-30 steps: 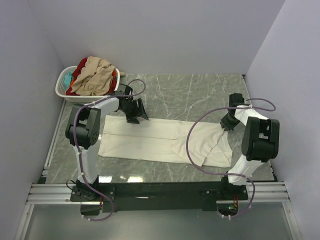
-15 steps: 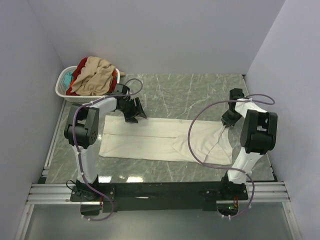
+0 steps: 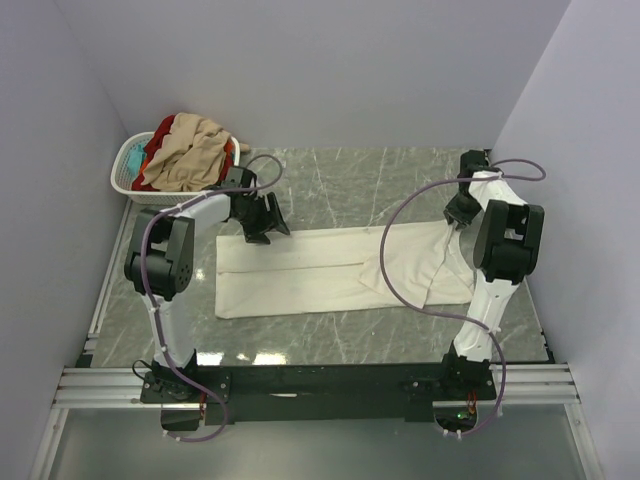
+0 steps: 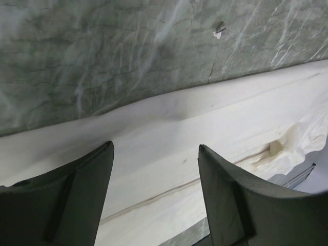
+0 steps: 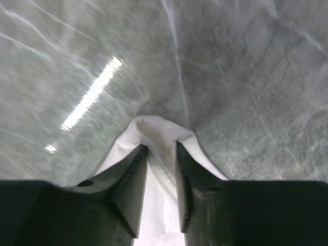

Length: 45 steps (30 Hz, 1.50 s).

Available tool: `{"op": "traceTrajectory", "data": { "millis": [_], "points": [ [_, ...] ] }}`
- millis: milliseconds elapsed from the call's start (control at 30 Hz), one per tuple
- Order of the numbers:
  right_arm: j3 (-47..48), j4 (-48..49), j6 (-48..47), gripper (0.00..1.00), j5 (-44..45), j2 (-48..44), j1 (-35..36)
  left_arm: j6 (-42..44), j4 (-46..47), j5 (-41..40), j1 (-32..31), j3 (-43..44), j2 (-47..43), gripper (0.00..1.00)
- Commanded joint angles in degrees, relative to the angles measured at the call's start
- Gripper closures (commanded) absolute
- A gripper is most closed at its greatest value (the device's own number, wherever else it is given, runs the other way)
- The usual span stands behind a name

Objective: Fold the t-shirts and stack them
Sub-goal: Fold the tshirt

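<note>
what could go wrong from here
The right tool pinches only a small tip of the shirt; it could slip out. The left tool is open, holding nothing, so a one-sided pull may skew the cloth. The right arm's cable hangs across the shirt and could drag it.

A grey-green marbled table stands boxed in by plain pale lavender walls, a strip light's reflection streaking its polished surface.
</note>
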Motion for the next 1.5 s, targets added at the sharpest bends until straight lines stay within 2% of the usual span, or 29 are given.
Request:
{"op": "traceTrajectory", "data": {
  "millis": [0,167,267,433,633,700,867,1000,1200,1467],
  "points": [
    [5.3,-0.82,-2.55,0.59,1.58,-0.23,-1.1,2.2,-1.4,-2.44,0.77,0.5,-4.72,0.27],
    [5.93,-1.71,-4.93,0.45,0.68,-4.17,-0.48,3.43,-1.23,-1.65,0.77,0.95,-8.67,0.25],
    [3.74,-1.71,-5.02,0.4,1.56,-8.55,0.05,4.93,-0.7,-1.65,0.68,-0.54,-10.7,0.25],
    [-1.27,-0.83,-3.27,0.39,1.48,-15.95,3.64,6.51,0.09,-1.38,0.33,-5.9,-12.46,0.25],
    [-9.53,1.71,2.0,0.41,-4.4,-20.44,12.7,5.55,2.9,-2.61,0.15,-11.97,-12.03,0.26],
    [-12.87,2.51,3.41,0.41,-5.46,-20.27,15.41,4.67,4.48,-2.96,0.24,-13.63,-11.93,0.26],
    [-18.94,5.32,6.76,0.43,-9.33,-18.17,16.48,3.61,5.72,-4.45,0.24,-16.19,-12.11,0.26],
    [-18.86,4.62,6.41,0.43,-9.25,-15.7,16.48,2.39,5.45,-6.21,0.24,-19.26,-12.98,0.26],
    [-14.83,1.99,5.27,0.43,-7.49,-9.64,16.04,-0.16,5.28,-7.01,0.24,-23.92,-15.97,0.26],
    [-2.09,-3.11,4.12,0.43,-5.82,-0.06,15.25,-0.34,1.59,-5.87,0.07,-24.89,-18.96,0.26]
  ]
}}
